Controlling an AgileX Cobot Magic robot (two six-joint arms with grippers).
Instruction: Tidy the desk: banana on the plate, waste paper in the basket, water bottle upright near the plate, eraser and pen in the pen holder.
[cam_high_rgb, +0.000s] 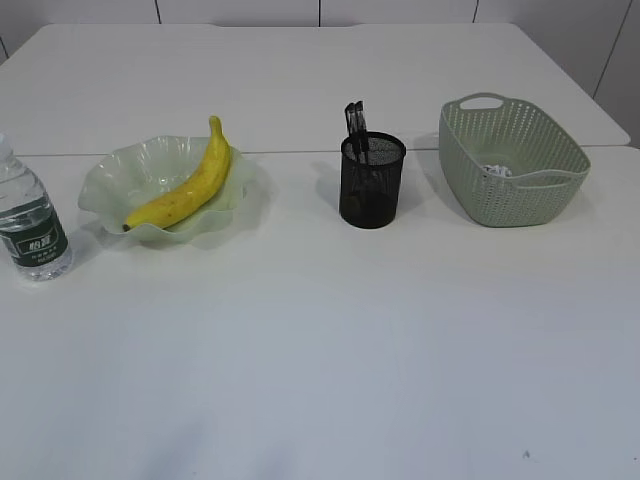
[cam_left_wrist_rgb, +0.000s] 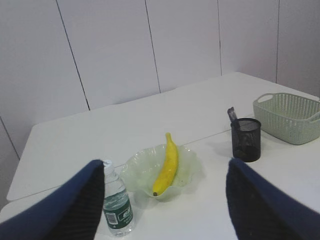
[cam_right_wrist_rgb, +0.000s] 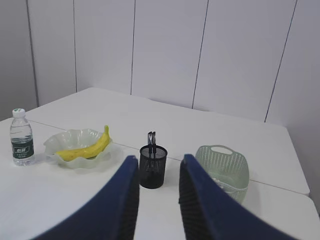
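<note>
The yellow banana (cam_high_rgb: 185, 190) lies across the pale green wavy plate (cam_high_rgb: 110, 180). Left of the plate the water bottle (cam_high_rgb: 32, 225) stands upright. A pen (cam_high_rgb: 355, 118) sticks out of the black mesh pen holder (cam_high_rgb: 372, 185); the eraser is hidden. White waste paper (cam_high_rgb: 498, 171) lies in the green basket (cam_high_rgb: 460, 140). Neither gripper shows in the exterior view. My left gripper (cam_left_wrist_rgb: 164, 161) hangs open and empty, well back from the bottle (cam_left_wrist_rgb: 117, 210) and banana (cam_left_wrist_rgb: 167, 165). My right gripper (cam_right_wrist_rgb: 159, 157) is partly open and empty, back from the pen holder (cam_right_wrist_rgb: 152, 167).
A seam between two white tables (cam_high_rgb: 300, 90) runs behind the plate, holder and basket. The bottle stands close to the left edge of the exterior view. White wall panels (cam_right_wrist_rgb: 165, 50) rise beyond the far table.
</note>
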